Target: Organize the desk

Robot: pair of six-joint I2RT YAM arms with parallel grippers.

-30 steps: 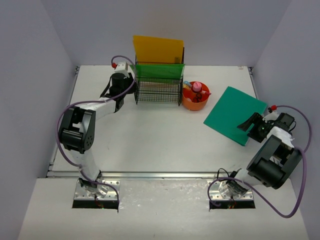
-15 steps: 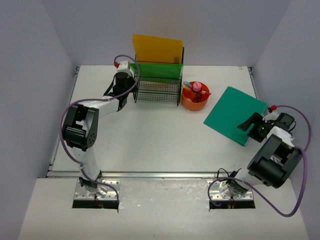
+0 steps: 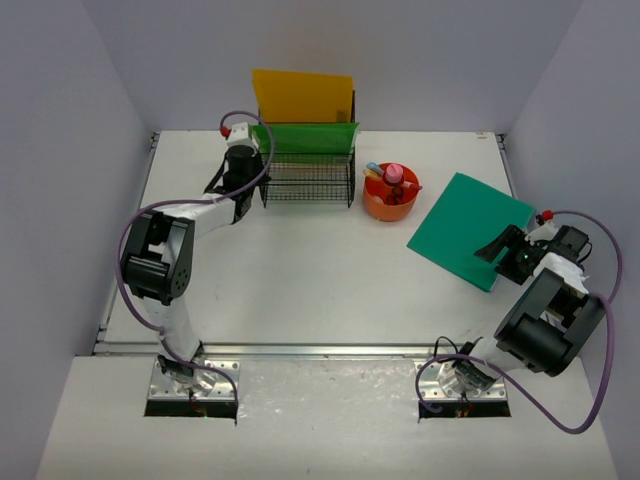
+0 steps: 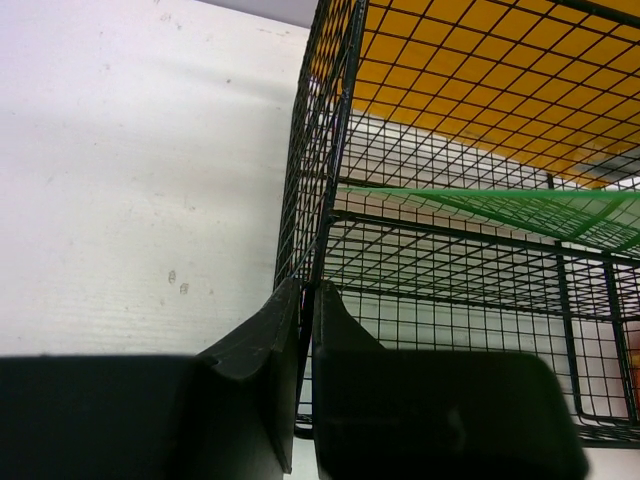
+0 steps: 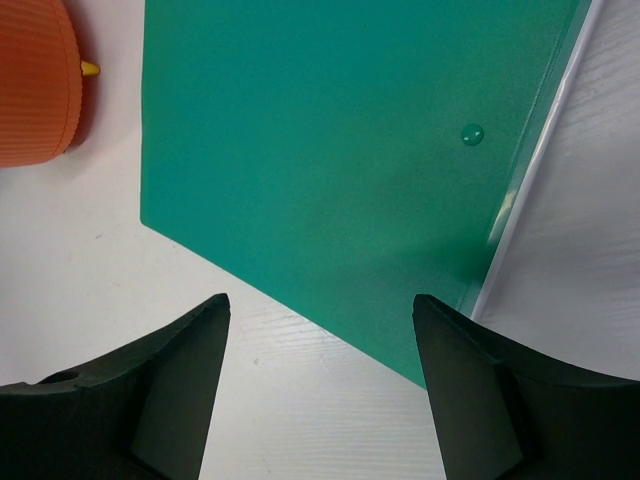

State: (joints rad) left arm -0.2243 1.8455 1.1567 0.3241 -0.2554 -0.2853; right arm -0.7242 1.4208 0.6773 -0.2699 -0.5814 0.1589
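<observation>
The white desk carries a black wire-mesh rack at the back, holding an upright orange folder and a green folder. My left gripper is shut on the rack's left wire wall; the left wrist view shows it pinching a vertical wire of the rack. A teal folder lies flat at the right. My right gripper is open and empty just off the folder's near edge; in the right wrist view it frames that edge of the teal folder.
A round orange tray holding small items stands right of the rack, also in the right wrist view. A silver rail runs along the desk's near edge. Purple cables loop beside both arms. Grey walls enclose three sides.
The wire rack with its folders has slid left, away from the orange tray, with my left gripper gripping its side. The right arm has not moved.
</observation>
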